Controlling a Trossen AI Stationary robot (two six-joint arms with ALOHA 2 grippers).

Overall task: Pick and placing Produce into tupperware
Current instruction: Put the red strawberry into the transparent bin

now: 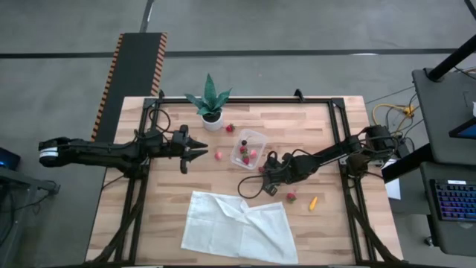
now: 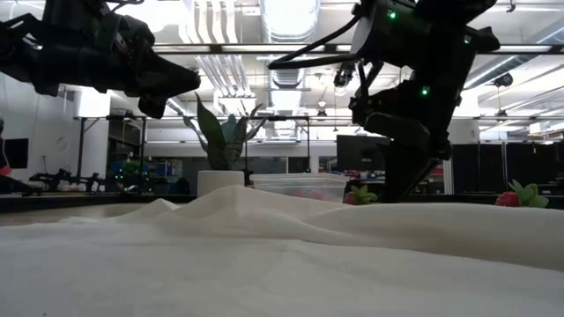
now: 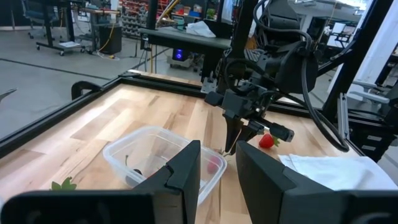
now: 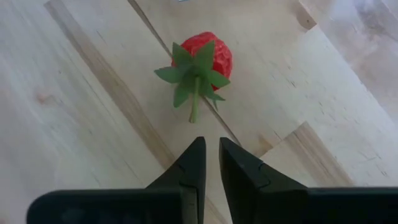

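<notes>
The clear tupperware (image 1: 249, 147) sits mid-table and holds a dark berry (image 1: 243, 143) and red pieces (image 1: 245, 155). My right gripper (image 4: 211, 146) points down just to its right, fingers nearly together and holding nothing. A red strawberry with green leaves (image 4: 202, 59) lies on the wood just ahead of the tips. My left gripper (image 3: 217, 162) hovers open to the left of the tupperware (image 3: 155, 155). Loose strawberries lie on the table (image 1: 219, 155), (image 1: 230, 128), (image 1: 291, 196), and an orange piece (image 1: 313, 202) lies near the last of these.
A white cloth (image 1: 242, 223) lies crumpled along the near edge and fills the foreground of the low view. A green plant in a white pot (image 1: 211, 112) stands at the far side. A black frame rail (image 1: 245, 100) rims the table.
</notes>
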